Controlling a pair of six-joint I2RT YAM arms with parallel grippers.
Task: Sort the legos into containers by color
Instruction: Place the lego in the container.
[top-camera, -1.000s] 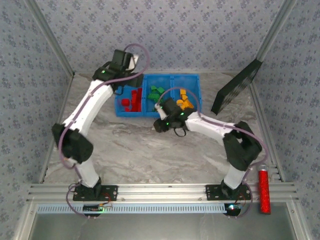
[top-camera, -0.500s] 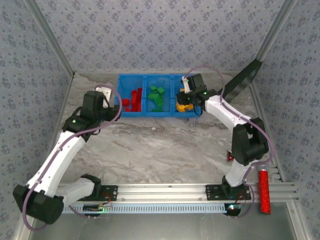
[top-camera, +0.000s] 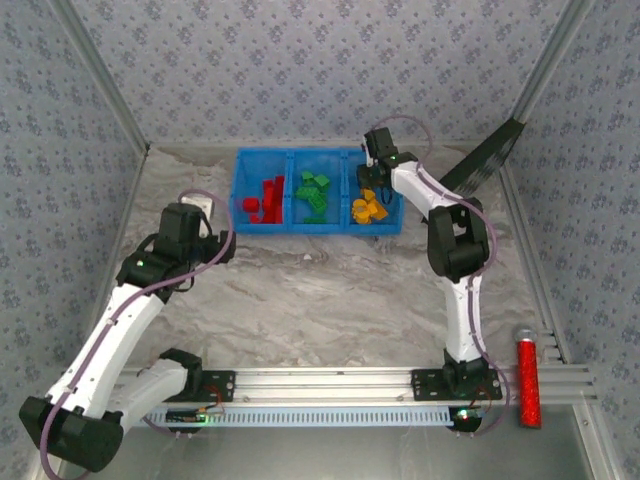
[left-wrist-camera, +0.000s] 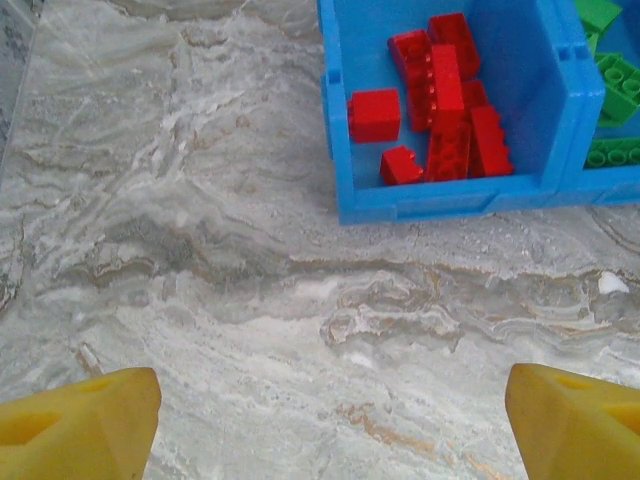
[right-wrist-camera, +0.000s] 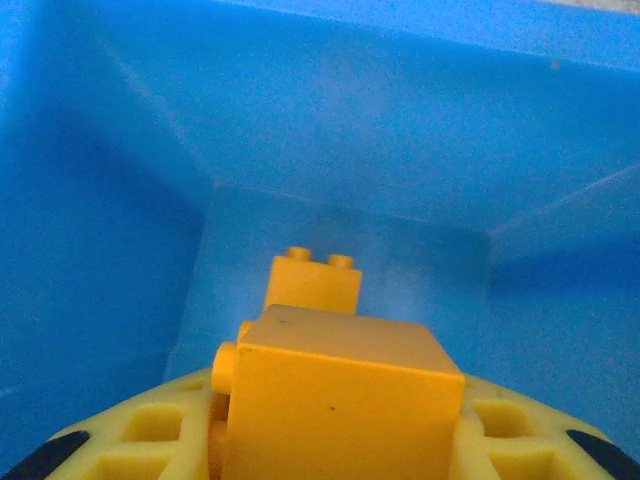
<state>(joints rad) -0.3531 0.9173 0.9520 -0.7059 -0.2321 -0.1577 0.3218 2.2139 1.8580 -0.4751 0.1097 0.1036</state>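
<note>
Right wrist: clamping yellow lego (right-wrist-camera: 340, 390) with right gripper (right-wrist-camera: 335, 455) at tray's (right-wrist-camera: 350, 120) far right corner; holding left gripper (left-wrist-camera: 330, 420) wide open over table (left-wrist-camera: 200, 250).

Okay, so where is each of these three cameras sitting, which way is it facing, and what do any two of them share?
Top external: fixed above and behind the bases, looking down on the marble table; left arm and right arm both in view.
Left wrist: on the left arm, facing down and ahead at the blue tray; the open left end effector shows yellow fingers in the bottom corners.
Right wrist: low inside the tray's right compartment, facing its walls; the right end effector grips a yellow-orange brick.
Shared: top external and left wrist both show the red legos.
</note>
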